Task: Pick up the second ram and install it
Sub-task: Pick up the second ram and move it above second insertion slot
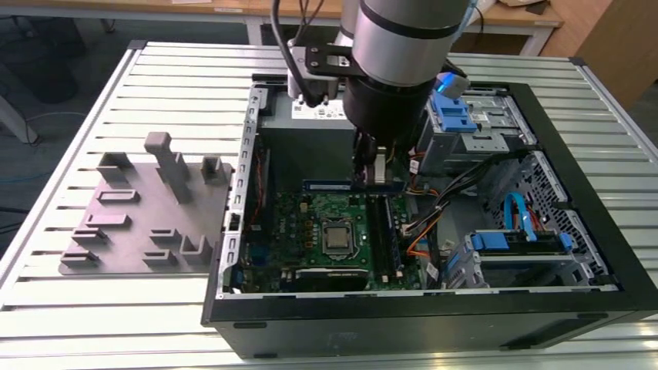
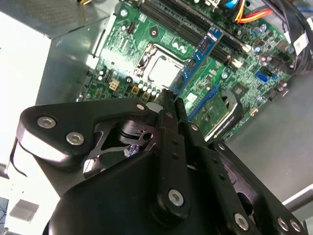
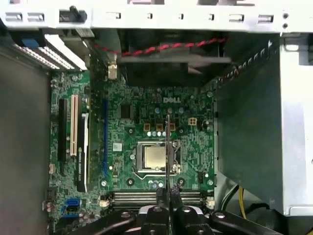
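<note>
My gripper (image 1: 372,176) is shut on the second ram (image 1: 334,186), a long thin blue stick with black chips. It hangs inside the open computer case (image 1: 575,254), above the far end of the motherboard (image 1: 308,223). In the second wrist view the ram (image 2: 200,58) sticks out from the closed fingertips (image 2: 168,100) over the board. The first wrist view shows the ram (image 3: 167,147) edge-on as a thin line above the processor socket (image 3: 154,157), with the dark memory slots (image 3: 132,197) just beside the gripper (image 3: 167,198).
A grey fixture block (image 1: 144,208) with upright posts lies on the slatted table at the exterior view's left. Blue drive brackets (image 1: 452,108), cables (image 1: 432,216) and a drive cage (image 1: 519,243) crowd the case at the exterior view's right. Expansion slots (image 3: 73,127) line one board edge.
</note>
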Robot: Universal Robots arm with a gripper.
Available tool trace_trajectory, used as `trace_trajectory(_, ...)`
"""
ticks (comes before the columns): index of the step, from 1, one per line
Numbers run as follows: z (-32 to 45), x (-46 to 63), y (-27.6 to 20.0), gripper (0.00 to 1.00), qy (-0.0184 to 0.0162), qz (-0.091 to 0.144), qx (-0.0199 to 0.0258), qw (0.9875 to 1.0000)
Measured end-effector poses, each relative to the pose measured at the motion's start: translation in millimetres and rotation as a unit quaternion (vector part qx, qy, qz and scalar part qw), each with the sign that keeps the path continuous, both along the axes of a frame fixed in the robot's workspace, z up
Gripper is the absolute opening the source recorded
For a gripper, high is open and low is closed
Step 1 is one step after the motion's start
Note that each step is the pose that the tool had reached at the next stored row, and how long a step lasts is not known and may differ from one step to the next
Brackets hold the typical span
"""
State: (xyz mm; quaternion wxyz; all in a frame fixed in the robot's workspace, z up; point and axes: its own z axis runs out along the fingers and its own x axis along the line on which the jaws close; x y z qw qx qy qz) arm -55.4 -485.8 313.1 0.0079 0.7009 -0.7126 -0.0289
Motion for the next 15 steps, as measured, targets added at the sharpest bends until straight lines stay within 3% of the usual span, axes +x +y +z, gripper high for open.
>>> trace_trajectory(9,-16.3,14.9,0.0,0.11,0.0004,0.0,0.0,1.0)
trace_trajectory(15,-27.2,16.4,-0.7,0.11,0.0004,0.0,0.0,1.0)
